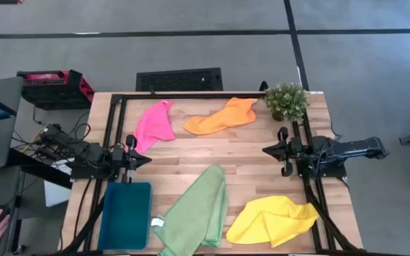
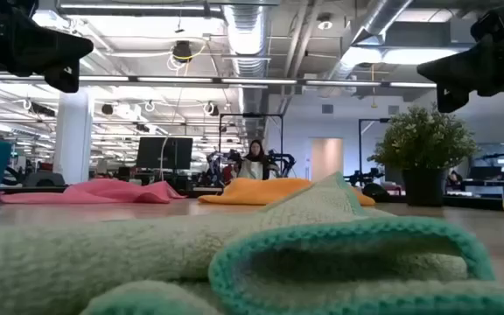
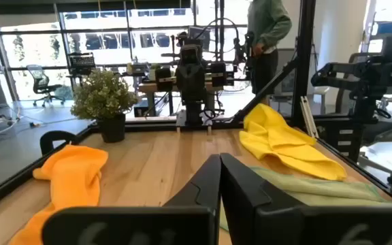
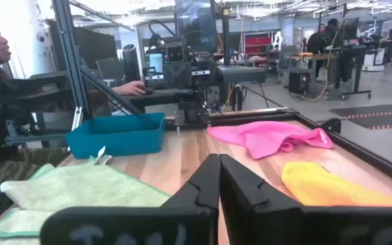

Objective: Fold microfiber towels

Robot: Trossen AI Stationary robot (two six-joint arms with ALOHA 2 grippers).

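While none of the four towels is folded yet, both arms wait at the table's sides, each claw clenched on nothing: in both wrist views the two fingers meet at their tips. In the high view the left gripper (image 1: 146, 159) sits at left of centre, pointing right; the right gripper (image 1: 266, 150) sits at right of centre, pointing left.

The pink towel (image 1: 154, 124) lies crumpled in the upper left of the table, just above the left gripper. The orange towel (image 1: 223, 117) is at upper centre, beside the plant (image 1: 286, 101). The yellow towel (image 1: 272, 219) is bunched at lower right, below the right arm. The green towel (image 1: 198, 210) lies at lower centre, next to the teal bin (image 1: 125, 213).

The relation that matters most, to my judgement, is the green towel's lie: its long axis runs diagonally from lower left up to upper right, and its upper tip points into the gap between the two claws. It is below both of them, roughly midway, perhaps a little nearer the left one. Either arm would have to open, swing downward in the frame and take a corner; a two-arm spread along that diagonal looks the likely start
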